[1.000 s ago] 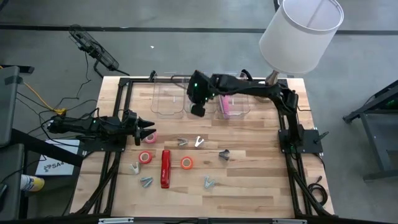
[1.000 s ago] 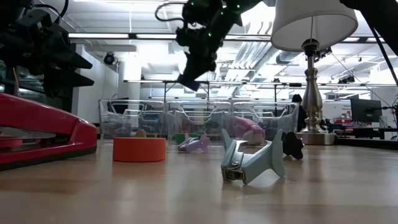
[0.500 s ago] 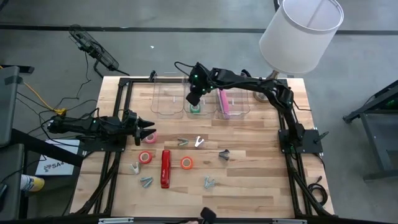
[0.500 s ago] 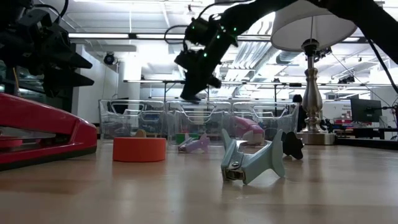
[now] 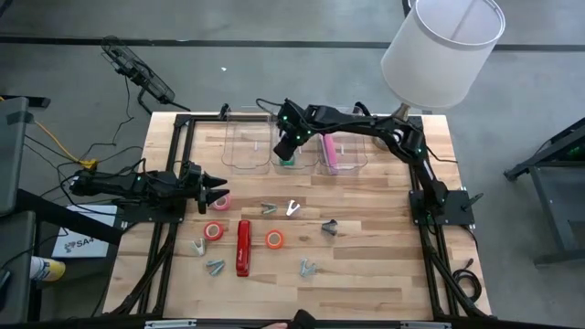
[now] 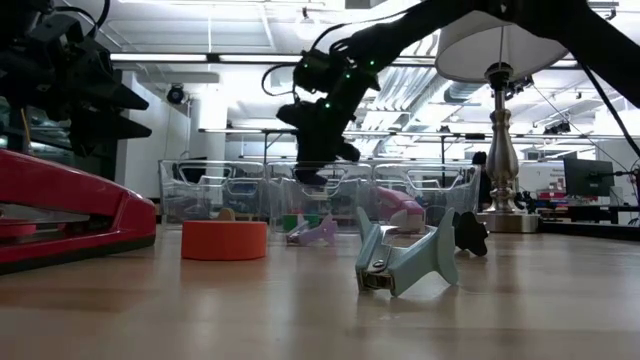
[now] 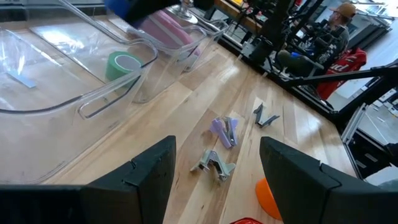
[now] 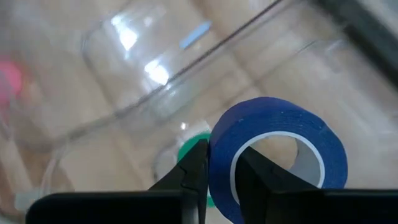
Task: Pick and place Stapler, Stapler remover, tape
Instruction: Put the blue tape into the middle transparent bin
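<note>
Reaching over the clear bins at the far edge of the table, the right gripper [image 5: 290,144] has lowered in the past second above the middle bin [image 5: 294,139]. Its wrist view shows the fingers pinched on the wall of a blue tape roll [image 8: 280,155], one finger inside the ring and one outside. A green tape roll [image 8: 191,149] already lies on that bin's floor just below. The grip looks about to loosen, so the release of this roll appears near, though the roll is not yet free.

A pink stapler [image 5: 329,152] sits in the bin to the right.

Left on the wood are a red stapler [image 5: 243,247], a pink tape roll [image 5: 222,200], a red tape roll [image 5: 214,230], an orange tape roll [image 5: 274,239] and several small staple removers [image 5: 292,208].

At the table's left side the left gripper [image 5: 219,189] waits with its fingers partly spread and nothing between them, beside the pink tape roll.

Most of the sorting therefore remains undone.
</note>
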Available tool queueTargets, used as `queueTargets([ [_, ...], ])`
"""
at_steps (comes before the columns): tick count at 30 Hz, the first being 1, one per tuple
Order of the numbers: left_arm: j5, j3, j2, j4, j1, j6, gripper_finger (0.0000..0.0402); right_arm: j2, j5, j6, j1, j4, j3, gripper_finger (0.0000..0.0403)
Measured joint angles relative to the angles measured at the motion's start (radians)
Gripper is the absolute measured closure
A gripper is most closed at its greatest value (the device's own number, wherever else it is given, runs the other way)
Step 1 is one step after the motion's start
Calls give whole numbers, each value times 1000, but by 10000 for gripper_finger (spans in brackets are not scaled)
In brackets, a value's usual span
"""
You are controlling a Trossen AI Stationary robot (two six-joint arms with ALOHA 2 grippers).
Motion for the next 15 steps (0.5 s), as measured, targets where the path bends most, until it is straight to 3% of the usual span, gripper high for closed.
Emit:
queueTargets([
  [6,0,0,0,1,0,0,172,28,-79,-64,6,-3,0,354],
  [15,0,0,0,1,0,0,172,48,-50,-71,13,-9,0,331],
])
